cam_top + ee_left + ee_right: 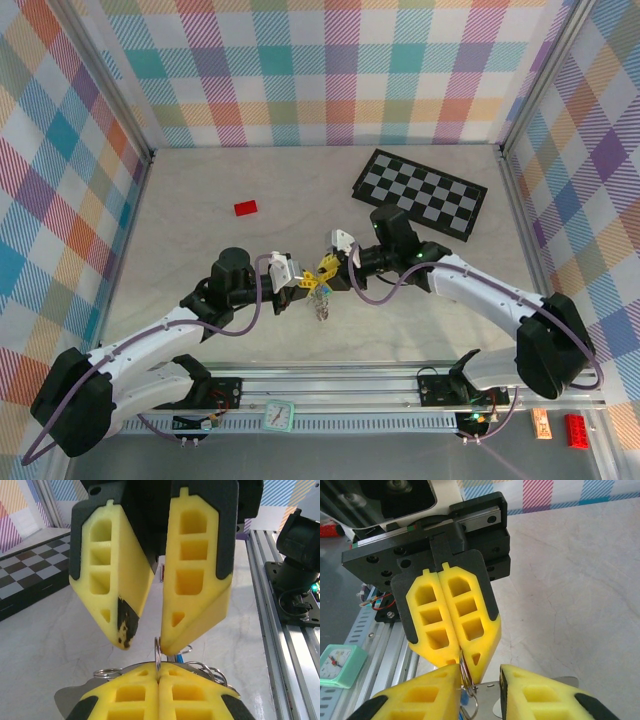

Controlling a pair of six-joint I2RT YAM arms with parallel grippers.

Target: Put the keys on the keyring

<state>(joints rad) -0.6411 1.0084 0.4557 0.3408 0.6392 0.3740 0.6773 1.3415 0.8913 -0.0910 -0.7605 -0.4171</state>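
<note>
Left gripper (158, 675) pressed together pinching the silvery keyring (157, 654) mid-table, right gripper (148, 642) spread, fingertips (172, 642) just beside the ring, red block (245, 208) far left, checkerboard (420, 193) far right

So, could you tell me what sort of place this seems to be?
Most likely a lab robot test cell: plaid backdrop walls box in a pale tabletop, and an aluminium rail runs along its near edge.
</note>
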